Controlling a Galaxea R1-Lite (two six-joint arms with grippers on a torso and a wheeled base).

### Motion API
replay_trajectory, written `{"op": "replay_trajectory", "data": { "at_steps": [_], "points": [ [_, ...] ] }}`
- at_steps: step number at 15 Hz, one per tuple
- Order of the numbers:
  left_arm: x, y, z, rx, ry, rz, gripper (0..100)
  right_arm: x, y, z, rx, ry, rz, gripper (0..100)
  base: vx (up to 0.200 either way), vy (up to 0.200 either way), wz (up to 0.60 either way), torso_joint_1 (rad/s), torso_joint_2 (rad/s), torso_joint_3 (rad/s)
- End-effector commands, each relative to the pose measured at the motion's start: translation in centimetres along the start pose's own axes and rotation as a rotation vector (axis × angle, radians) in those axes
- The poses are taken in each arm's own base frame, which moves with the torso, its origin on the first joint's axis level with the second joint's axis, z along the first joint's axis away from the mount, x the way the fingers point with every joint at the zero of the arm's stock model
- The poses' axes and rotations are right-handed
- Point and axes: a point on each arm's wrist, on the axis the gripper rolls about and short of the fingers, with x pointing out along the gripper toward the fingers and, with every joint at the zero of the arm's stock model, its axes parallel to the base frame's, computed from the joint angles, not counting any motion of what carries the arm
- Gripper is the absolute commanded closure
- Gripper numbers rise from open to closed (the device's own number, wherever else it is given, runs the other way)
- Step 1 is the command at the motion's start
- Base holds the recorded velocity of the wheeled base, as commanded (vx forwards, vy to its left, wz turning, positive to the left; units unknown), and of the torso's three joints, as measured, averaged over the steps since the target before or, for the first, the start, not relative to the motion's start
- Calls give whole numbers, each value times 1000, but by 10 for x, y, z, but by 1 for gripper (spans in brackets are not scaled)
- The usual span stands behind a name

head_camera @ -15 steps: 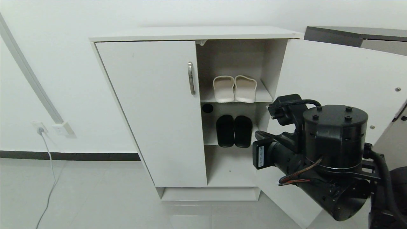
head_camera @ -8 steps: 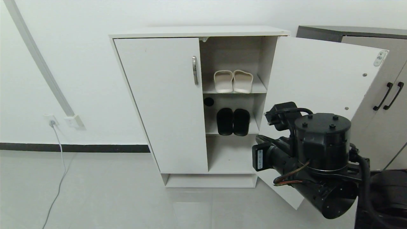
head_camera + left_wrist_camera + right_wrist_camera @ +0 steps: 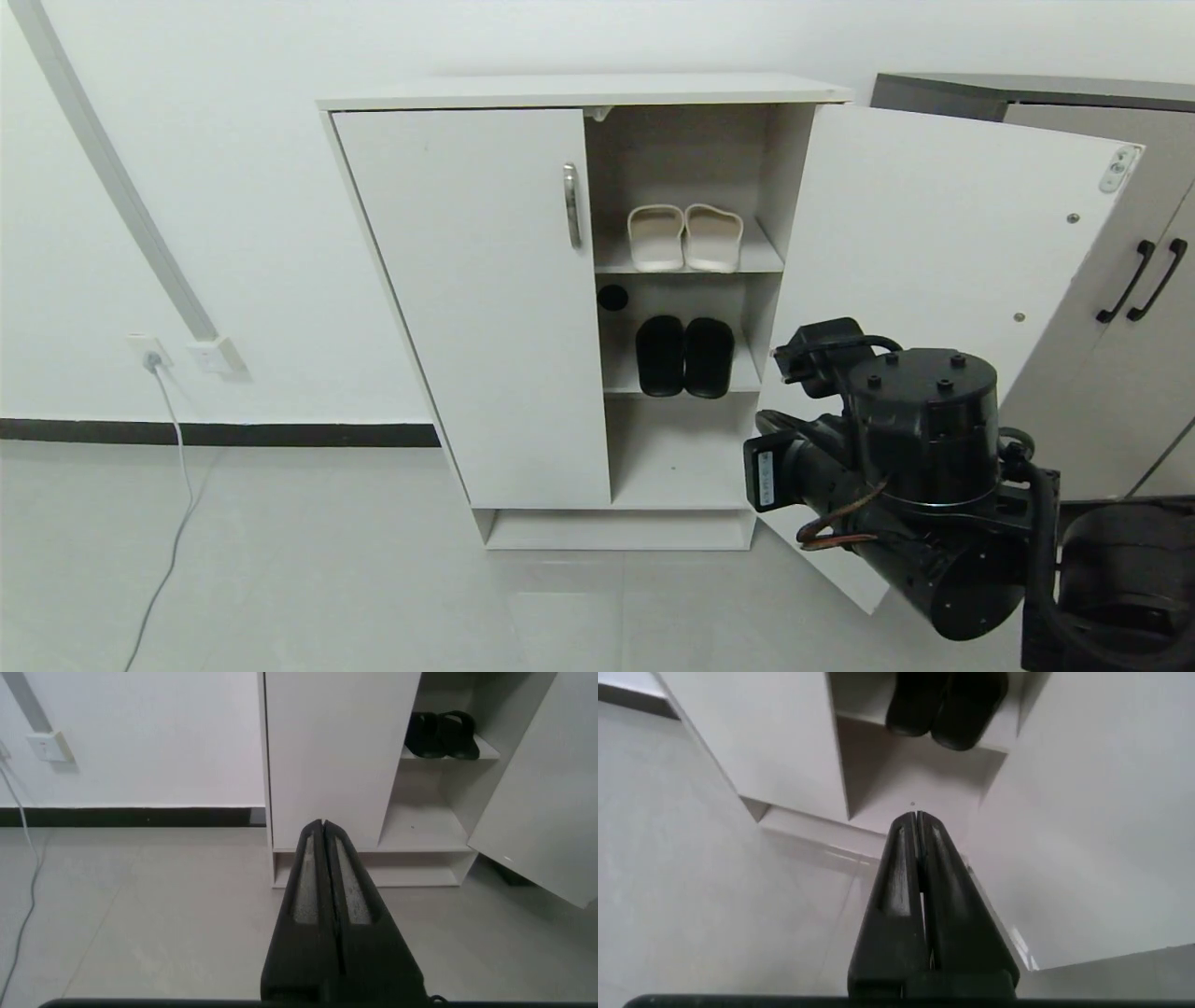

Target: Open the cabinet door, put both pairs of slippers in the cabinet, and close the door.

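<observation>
The left end effector [image 3: 322, 824] and right end effector [image 3: 916, 815] are fully closed, holding nothing. Beyond the right one lies the bottom shelf [image 3: 672, 457], with the open door [image 3: 934, 252] beside it and black slippers [image 3: 684, 357] above.

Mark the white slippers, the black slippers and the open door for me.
white slippers [image 3: 657, 239], head view, sole of the pair's left slipper.
black slippers [image 3: 661, 357], head view, top of the pair's left slipper.
open door [image 3: 934, 247], head view, middle of its inner face.

The right arm [image 3: 920, 439] has sunk slightly lower before the open cabinet door [image 3: 934, 233].
</observation>
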Motion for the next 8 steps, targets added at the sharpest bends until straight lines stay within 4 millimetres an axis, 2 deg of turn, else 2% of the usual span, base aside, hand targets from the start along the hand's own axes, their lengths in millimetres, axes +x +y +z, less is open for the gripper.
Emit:
{"op": "replay_trajectory", "data": {
  "at_steps": [1,8],
  "points": [
    [0,0,0,1,0,-3,100,1,1,-2,-4,4,0,100,0,0,0,0,0,0],
    [0,0,0,1,0,-3,100,5,4,-4,-11,14,8,100,0,0,0,0,0,0]
  ]
}}
